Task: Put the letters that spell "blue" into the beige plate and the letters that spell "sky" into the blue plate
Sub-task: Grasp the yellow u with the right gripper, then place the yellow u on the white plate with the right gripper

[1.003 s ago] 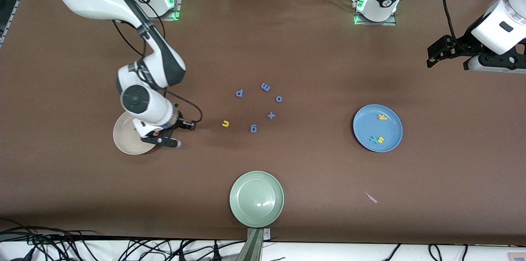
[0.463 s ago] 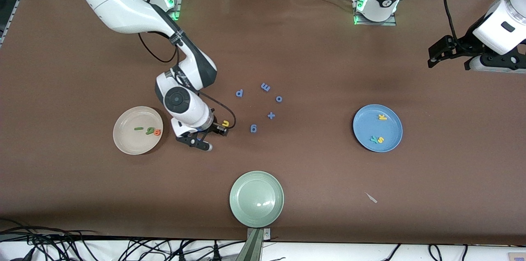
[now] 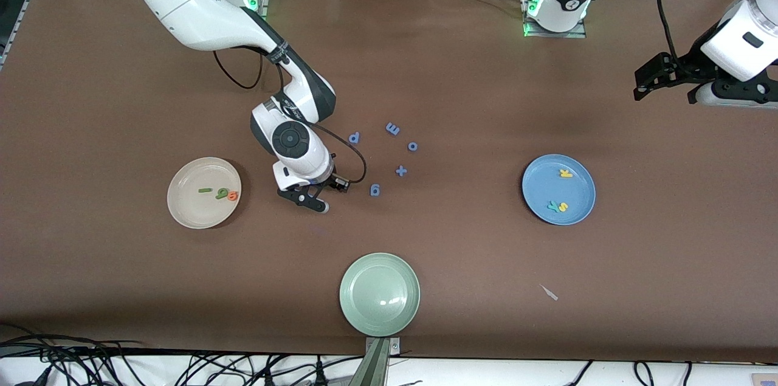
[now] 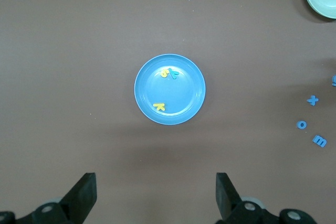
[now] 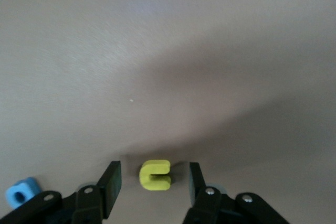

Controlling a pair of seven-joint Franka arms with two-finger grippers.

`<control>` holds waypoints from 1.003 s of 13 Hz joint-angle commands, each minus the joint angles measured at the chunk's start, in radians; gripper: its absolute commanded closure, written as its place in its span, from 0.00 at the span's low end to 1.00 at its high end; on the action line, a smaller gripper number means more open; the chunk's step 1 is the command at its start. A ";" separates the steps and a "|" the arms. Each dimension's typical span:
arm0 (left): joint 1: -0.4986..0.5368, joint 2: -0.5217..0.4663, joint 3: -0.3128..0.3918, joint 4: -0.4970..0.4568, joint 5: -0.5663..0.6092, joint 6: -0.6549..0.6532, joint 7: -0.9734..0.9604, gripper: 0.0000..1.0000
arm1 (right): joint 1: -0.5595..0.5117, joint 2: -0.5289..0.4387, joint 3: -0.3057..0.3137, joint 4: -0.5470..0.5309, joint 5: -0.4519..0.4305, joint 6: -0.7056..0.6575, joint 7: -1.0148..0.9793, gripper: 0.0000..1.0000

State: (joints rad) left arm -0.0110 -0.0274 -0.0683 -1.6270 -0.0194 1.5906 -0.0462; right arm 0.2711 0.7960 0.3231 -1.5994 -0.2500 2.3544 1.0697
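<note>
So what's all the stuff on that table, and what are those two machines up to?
beige plate: one, cream, toward the right arm's end of the table; holds three letters
letters in it: green bar l, dark green b, orange e
yellow u: one, on the table, between the right hand's fingers, not gripped
blue letters: five, mid-table: p, m, o, +, g
blue plate: one, toward the left arm's end; holds yellow k, yellow s, teal y
green plate: one, pale green, nearest the front camera
pale scrap: one, on the table
right hand: open, low around the u
left hand: open, waiting high over the table
</note>
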 commanded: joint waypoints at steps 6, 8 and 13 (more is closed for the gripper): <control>-0.001 0.018 0.001 0.044 -0.014 -0.024 0.014 0.00 | -0.003 -0.024 -0.003 -0.028 -0.017 0.011 -0.016 0.95; 0.005 0.023 0.001 0.045 -0.014 -0.023 0.014 0.00 | -0.035 -0.063 -0.004 -0.028 -0.008 -0.032 -0.078 0.97; -0.004 0.024 0.001 0.047 -0.014 -0.023 0.011 0.00 | -0.154 -0.216 -0.048 -0.085 0.000 -0.214 -0.466 0.97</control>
State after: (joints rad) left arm -0.0133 -0.0186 -0.0691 -1.6171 -0.0194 1.5906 -0.0462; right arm 0.1456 0.6613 0.2950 -1.6098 -0.2539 2.1660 0.7174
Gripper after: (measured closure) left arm 0.000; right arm 0.736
